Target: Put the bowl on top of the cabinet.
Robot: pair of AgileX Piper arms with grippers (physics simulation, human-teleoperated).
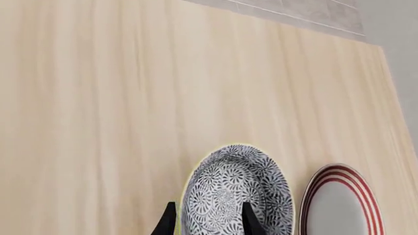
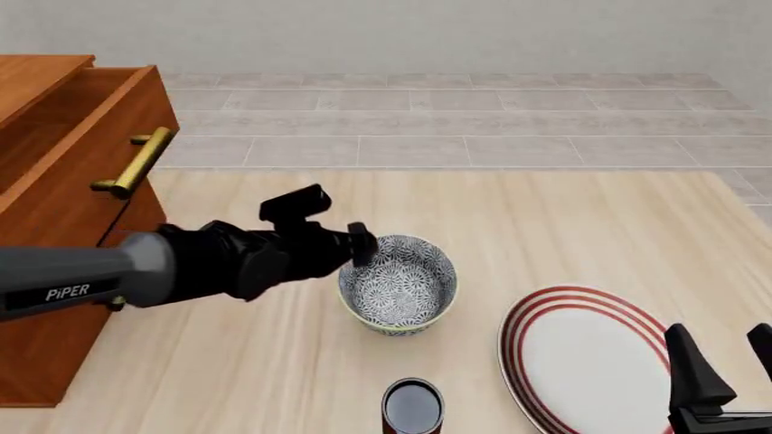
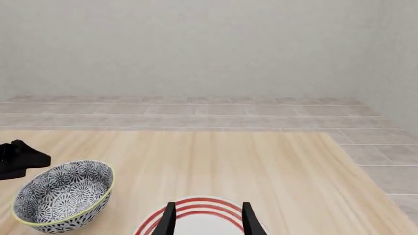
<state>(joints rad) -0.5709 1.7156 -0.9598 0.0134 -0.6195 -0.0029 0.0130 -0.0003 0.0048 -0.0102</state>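
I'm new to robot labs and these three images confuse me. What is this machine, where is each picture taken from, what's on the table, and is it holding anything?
These are simulator renders of two robot arms working at a wooden table. The front view comes from a fixed camera above and behind the arms. The other two come from cameras mounted on each arm's wrist, looking along its fingers.

On the table sit a patterned bowl, a white plate with red rings and a dark red can. A brown cabinet stands at the left.

The left gripper has one finger inside the bowl and one outside, straddling its rim; whether it already pinches it, I cannot tell. The bowl looks tilted. The right gripper hovers open over the plate, holding nothing.
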